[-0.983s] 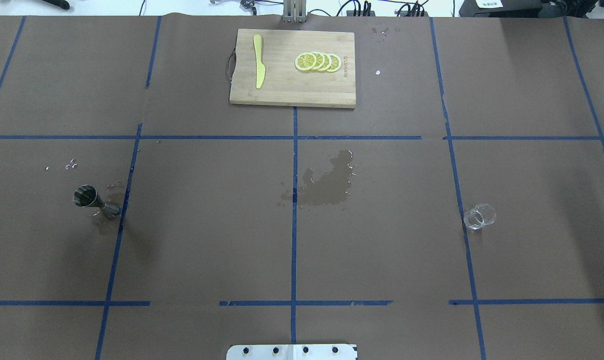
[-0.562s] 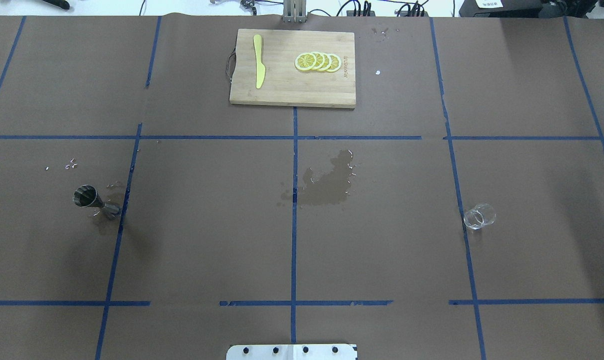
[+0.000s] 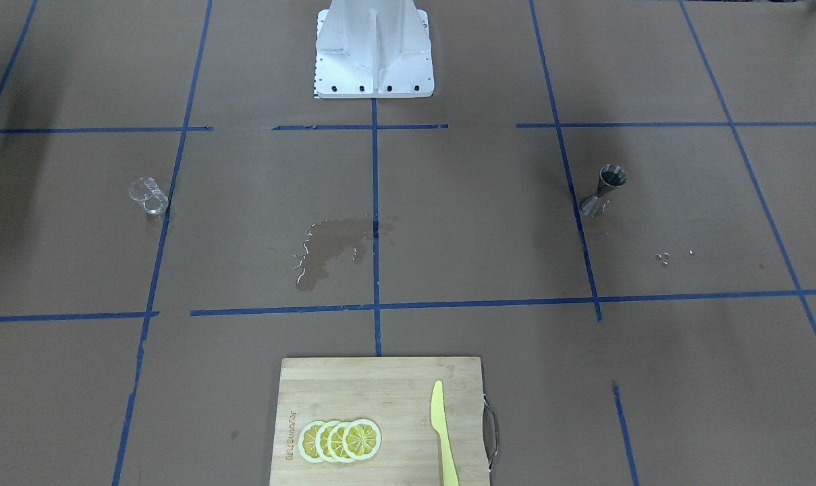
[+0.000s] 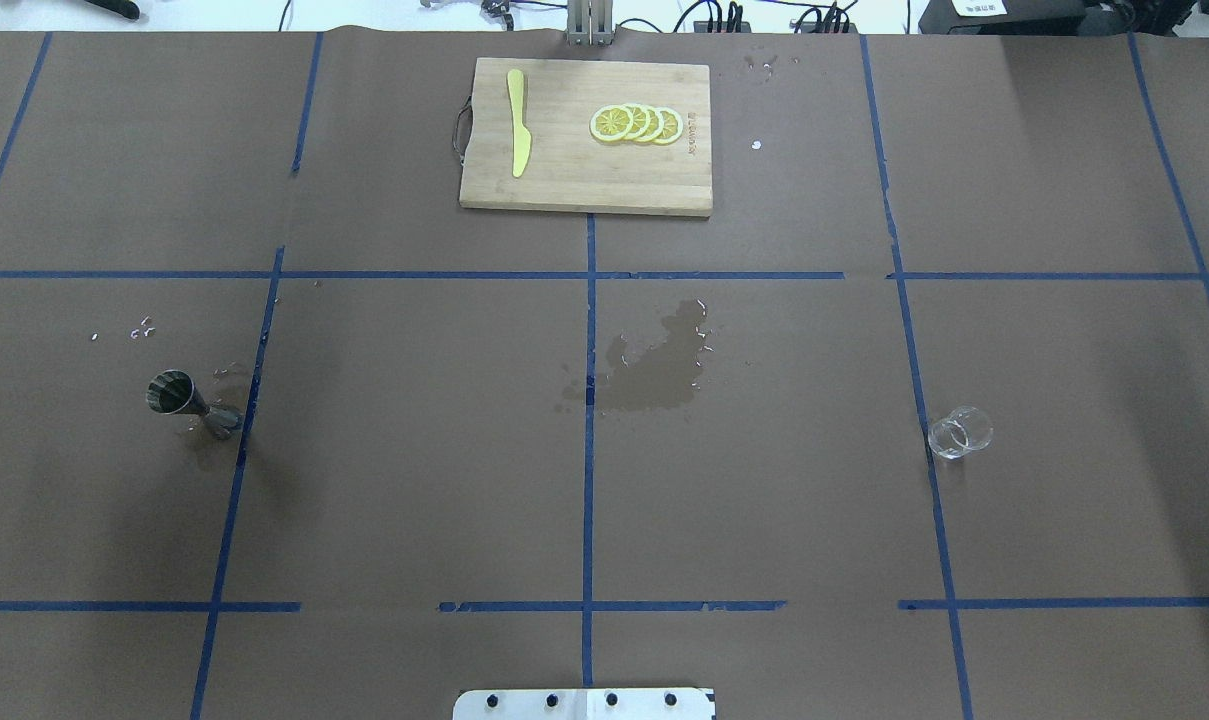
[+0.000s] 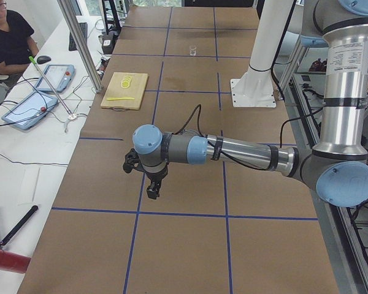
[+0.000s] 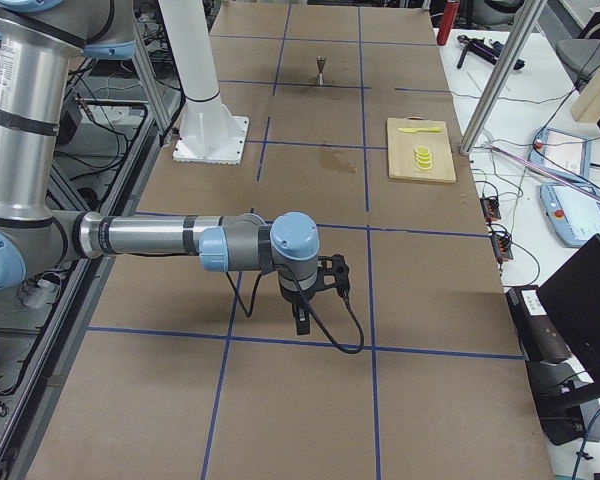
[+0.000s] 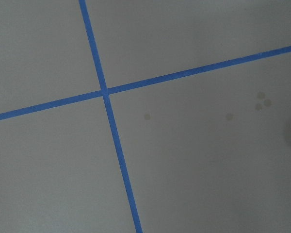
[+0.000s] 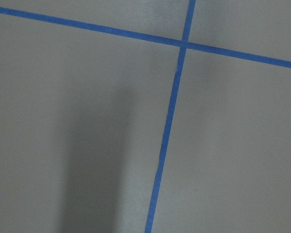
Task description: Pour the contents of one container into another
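Well, at the left of the overhead frame the metal jigger (image 4: 192,402) stands upright beside a blue tape line, with droplets around its foot. A wet patch (image 4: 654,368) darkens the paper at centre, below the cutting board (image 4: 584,135) at upper centre. The glass cup (image 4: 960,433) sits at the right, well apart from the jigger. Neither container is held. The left gripper (image 5: 152,191) and right gripper (image 6: 301,322) show only in the 2 side views, low over bare paper — their fingers are spread wide. My judgement of the risks: 1 nudge could tip the narrow-footed jigger, its small mouth invites overshoot, and the smooth clear cup could slip in a weak pinch.
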